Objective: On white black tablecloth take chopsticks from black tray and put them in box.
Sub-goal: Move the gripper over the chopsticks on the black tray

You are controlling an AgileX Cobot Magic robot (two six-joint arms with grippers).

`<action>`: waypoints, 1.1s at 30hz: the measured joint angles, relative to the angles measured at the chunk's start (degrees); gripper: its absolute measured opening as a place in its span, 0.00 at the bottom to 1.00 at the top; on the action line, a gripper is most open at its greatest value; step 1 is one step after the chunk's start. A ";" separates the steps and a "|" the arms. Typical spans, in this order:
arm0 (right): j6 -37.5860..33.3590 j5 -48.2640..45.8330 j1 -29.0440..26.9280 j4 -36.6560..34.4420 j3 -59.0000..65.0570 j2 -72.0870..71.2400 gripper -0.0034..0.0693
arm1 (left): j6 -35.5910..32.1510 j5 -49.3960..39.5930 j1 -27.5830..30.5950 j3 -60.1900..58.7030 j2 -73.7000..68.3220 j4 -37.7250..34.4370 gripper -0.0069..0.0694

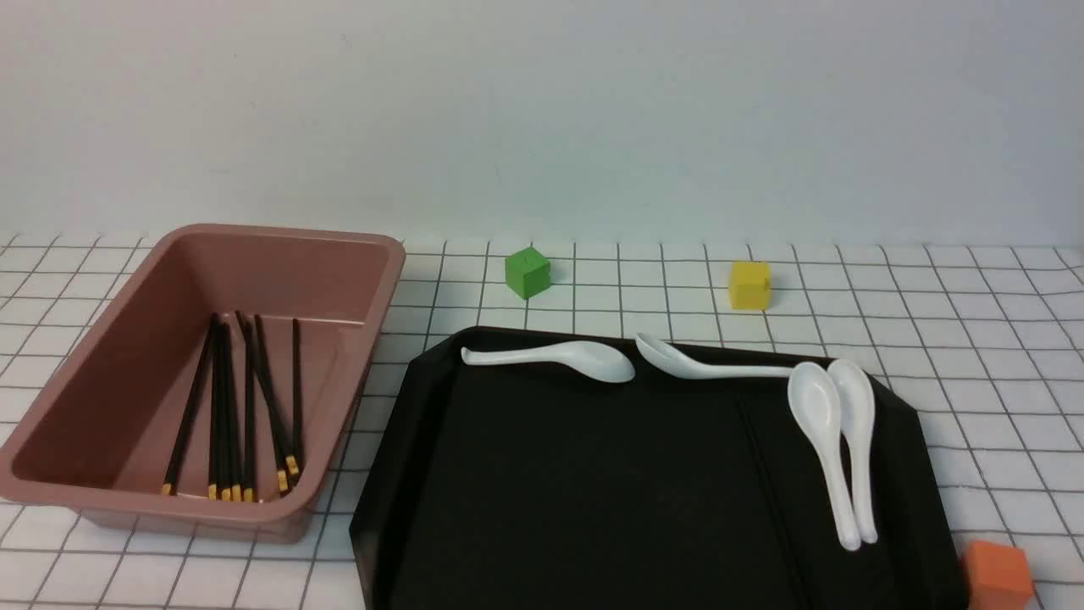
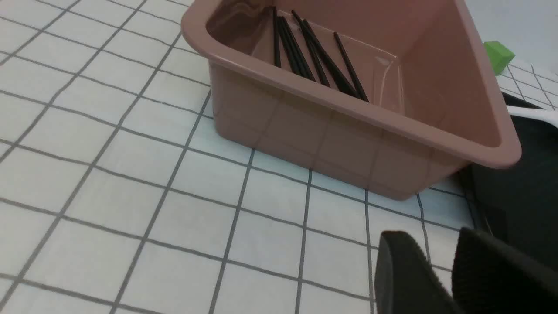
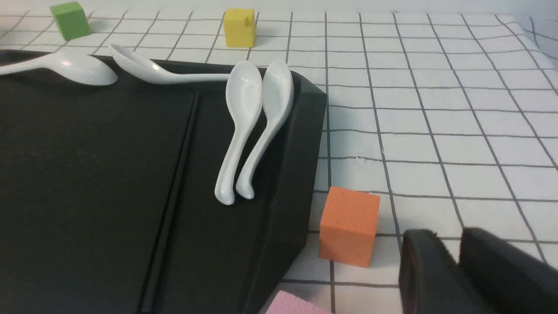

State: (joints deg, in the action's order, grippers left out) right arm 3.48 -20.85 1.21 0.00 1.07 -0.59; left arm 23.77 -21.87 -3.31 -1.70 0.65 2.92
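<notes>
The pink-brown box (image 1: 279,233) stands on the tablecloth (image 1: 931,322) at the left, with several black chopsticks (image 1: 246,407) lying inside. To its right is the black tray (image 1: 550,491). On the tray, a thin dark ridge runs lengthwise beside the spoons. My left gripper (image 2: 433,237) hovers over the cloth near the box's (image 2: 348,109) front corner. Its fingertips are slightly apart with nothing between them. My right gripper (image 3: 447,235) hangs over the cloth beside the tray's right edge, also narrowly open and empty. Neither gripper shows in the front view.
Several white spoons (image 1: 834,440) lie along the tray's far and right sides. A green cube (image 1: 528,273) and a yellow cube (image 1: 750,285) sit behind the tray. An orange cube (image 3: 348,224) sits by its right front corner, close to my right gripper. A pink block (image 3: 296,305) peeks in nearby.
</notes>
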 joint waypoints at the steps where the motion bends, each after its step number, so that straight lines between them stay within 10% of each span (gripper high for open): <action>1: 0.00 0.00 0.00 0.00 0.00 0.00 0.24 | 0.00 0.00 0.00 0.00 0.00 0.00 0.35; 33: 0.00 0.00 0.00 0.00 0.00 0.00 0.29 | 0.00 0.00 0.00 0.00 0.00 0.00 0.38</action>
State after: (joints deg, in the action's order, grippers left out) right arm 3.48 -20.85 1.21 0.00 1.07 -0.59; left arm 23.77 -21.87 -3.31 -1.70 0.65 2.92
